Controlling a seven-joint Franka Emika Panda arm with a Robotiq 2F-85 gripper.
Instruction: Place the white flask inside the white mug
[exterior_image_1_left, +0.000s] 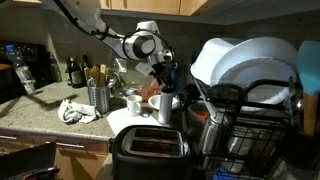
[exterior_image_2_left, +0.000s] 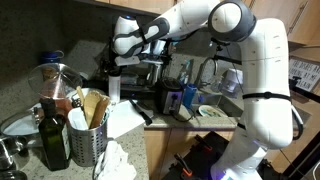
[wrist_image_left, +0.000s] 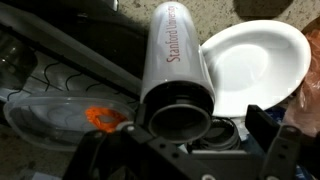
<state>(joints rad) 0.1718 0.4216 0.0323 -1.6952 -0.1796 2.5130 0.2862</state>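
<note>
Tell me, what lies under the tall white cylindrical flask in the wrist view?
Beside the white flask, a wide white bowl and the speckled counter are visible lower down. Whatever is directly below the flask's body is covered.

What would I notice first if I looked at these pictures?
The big white robot arm bending over the kitchen grabs the eye first. In the wrist view a tall white flask with writing fills the middle, its dark end by the claw, next to a wide white bowl. Big white plates stand in a dish rack in an exterior view.
</note>
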